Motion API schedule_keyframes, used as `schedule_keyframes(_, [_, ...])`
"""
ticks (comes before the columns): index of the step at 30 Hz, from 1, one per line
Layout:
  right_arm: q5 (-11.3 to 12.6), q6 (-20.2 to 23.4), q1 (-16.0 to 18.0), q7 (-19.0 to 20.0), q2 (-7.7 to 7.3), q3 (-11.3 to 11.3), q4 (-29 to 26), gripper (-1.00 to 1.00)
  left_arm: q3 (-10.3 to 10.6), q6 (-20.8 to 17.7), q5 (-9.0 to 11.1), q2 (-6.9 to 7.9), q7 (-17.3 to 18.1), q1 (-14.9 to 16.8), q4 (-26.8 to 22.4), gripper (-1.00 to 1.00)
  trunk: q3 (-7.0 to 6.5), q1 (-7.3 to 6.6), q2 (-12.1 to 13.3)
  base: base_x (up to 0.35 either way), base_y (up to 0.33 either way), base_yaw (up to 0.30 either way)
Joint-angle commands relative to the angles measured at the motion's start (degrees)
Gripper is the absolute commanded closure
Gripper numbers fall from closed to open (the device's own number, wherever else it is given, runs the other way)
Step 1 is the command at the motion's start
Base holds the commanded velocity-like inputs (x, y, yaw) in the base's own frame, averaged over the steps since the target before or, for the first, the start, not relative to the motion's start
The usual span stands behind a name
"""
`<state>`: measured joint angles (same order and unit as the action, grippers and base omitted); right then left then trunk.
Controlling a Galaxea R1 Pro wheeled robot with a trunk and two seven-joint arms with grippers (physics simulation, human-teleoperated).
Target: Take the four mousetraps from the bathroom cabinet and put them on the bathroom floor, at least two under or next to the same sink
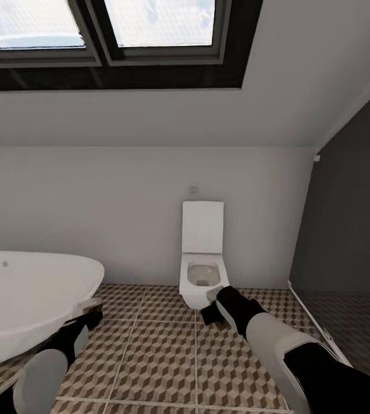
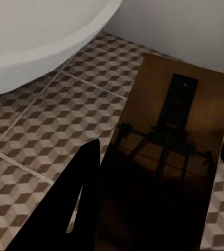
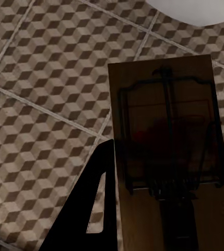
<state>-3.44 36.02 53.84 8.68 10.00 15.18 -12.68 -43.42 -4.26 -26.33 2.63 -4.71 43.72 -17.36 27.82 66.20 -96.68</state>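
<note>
Mousetrap (image 2: 166,157) sits between left claw (image 2: 158,172) fingers, clamped on its edges above tiled floor (image 2: 49,120) by bathtub (image 2: 33,36) | second mousetrap (image 3: 166,141) clamped likewise in right claw (image 3: 166,178), over floor near toilet (image 1: 202,270) | judged light, stiff wood; hold slab edges, avoid spring wire.

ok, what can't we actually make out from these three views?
- Left gripper, head view: in front of the bathtub rim, fingers hidden.
- Left mousetrap, left wrist view: near end dark, cut by the frame edge.
- Right mousetrap, right wrist view: shadowed, finger contact unclear.
- Right gripper, head view: trap too small to make out.
</note>
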Motion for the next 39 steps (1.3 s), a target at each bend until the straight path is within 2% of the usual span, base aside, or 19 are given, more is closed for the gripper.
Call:
schedule_keyframes(1, [-0.3,0.3,0.0,0.3,0.0,-0.3,-0.1,1.0,0.1,-0.2,-0.9,-0.28,-0.1,0.1,-0.1,1.0,0.07,0.0,0.0,0.017,0.008,-0.005])
schedule_keyframes(2, [-0.3,0.3,0.0,0.3,0.0,-1.0,-0.1,1.0,1.0,-0.2,-2.0,-0.83,-0.1,0.1,-0.1,1.0,0.07,0.0,0.0,0.011,0.005,-0.003])
schedule_keyframes(4, [-0.3,0.3,0.0,0.2,0.0,-1.9,-0.1,1.0,2.1,-0.2,-2.9,-1.23,-0.1,0.1,-0.1,1.0,0.07,0.0,0.0,0.008,0.004,-0.002])
schedule_keyframes(7, [-0.3,0.1,0.0,-0.5,0.0,-4.4,-0.3,1.0,4.4,-0.2,-4.0,-1.67,-0.1,0.1,-0.2,1.0,0.07,0.0,0.0,0.003,0.002,-0.001])
schedule_keyframes(10, [-0.4,0.0,0.0,-1.3,0.0,-6.1,-0.7,1.0,5.1,-0.3,-4.3,-1.79,-0.1,0.1,-0.3,1.0,0.07,0.0,0.0,0.001,0.001,0.0])
schedule_keyframes(13, [-0.5,0.0,0.0,-1.8,-0.5,-6.9,-0.9,1.0,5.3,-0.3,-4.4,-2.22,-0.2,0.1,-0.8,1.0,0.07,0.0,0.0,0.0,0.0,0.0])
schedule_keyframes(15, [-0.5,-0.1,0.0,-1.9,-0.63,-7.1,-0.9,1.0,5.4,-0.2,-4.4,-2.85,-0.2,0.1,-0.9,1.0,0.07,0.0,0.0,0.0,0.0,0.0])
schedule_keyframes(18, [-0.6,-0.1,0.0,-2.0,-0.78,-7.2,-1.0,1.0,5.7,-0.1,-4.7,-4.85,-0.6,0.1,-1.0,1.0,0.07,0.0,0.0,0.0,-0.008,0.0])
schedule_keyframes(20, [-0.6,0.0,0.0,-1.9,-0.78,-7.2,-1.1,1.0,5.8,-0.1,-4.8,-5.42,-0.8,0.1,-1.1,1.0,0.07,0.0,0.0,0.0,-0.095,0.0])
schedule_keyframes(32, [-1.3,0.1,0.0,-1.8,-0.77,-7.0,-1.1,1.0,5.8,0.0,-4.5,-5.76,-0.5,0.1,-1.1,1.0,0.07,0.0,0.0,0.0,-0.228,0.0])
schedule_keyframes(39, [-1.2,0.0,0.0,-1.9,-0.83,-7.3,-1.1,1.0,5.9,0.0,-4.5,-5.75,-0.5,0.1,-1.1,1.0,0.07,0.0,0.0,0.0,-0.087,0.0])
